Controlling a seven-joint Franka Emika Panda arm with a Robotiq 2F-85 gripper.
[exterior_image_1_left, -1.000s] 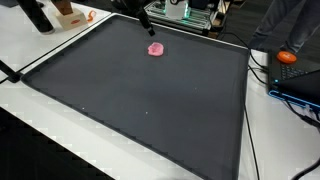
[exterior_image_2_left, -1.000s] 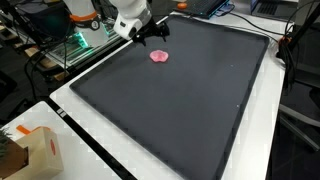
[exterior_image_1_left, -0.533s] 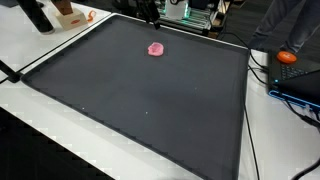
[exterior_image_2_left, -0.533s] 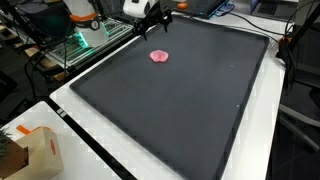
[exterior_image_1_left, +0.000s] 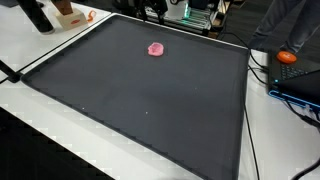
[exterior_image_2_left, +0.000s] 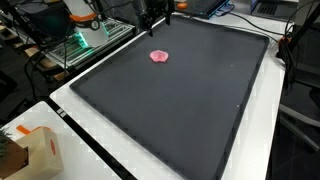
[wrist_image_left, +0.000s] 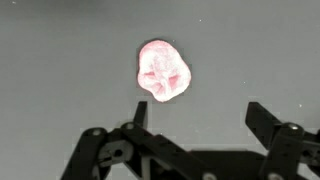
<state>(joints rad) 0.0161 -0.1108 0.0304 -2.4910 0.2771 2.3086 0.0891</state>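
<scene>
One pink lump (exterior_image_1_left: 155, 48) on black mat (exterior_image_1_left: 140, 110), cardboard box (exterior_image_2_left: 35, 152) well apart

1. The pink lump (wrist_image_left: 163, 72) looks soft and crumpled in the wrist view, folded and creased, with a dull, slightly waxy face. Whether it is cloth or putty cannot be told.
2. Under it, the mat (wrist_image_left: 60, 60) is dark grey, dead matt and finely grained, like rubber or felt, with no glare anywhere.
3. The tool (wrist_image_left: 197, 115) shows hard black parts, plastic or coated metal, smooth with a low sheen.
4. The surface (exterior_image_1_left: 45, 45) is white, smooth and faintly shiny.
5. In an exterior view, the box (exterior_image_2_left: 35, 150) is pale cream cardboard, matt.
6. The orange thing (exterior_image_1_left: 288, 57) looks like glossy plastic.
</scene>
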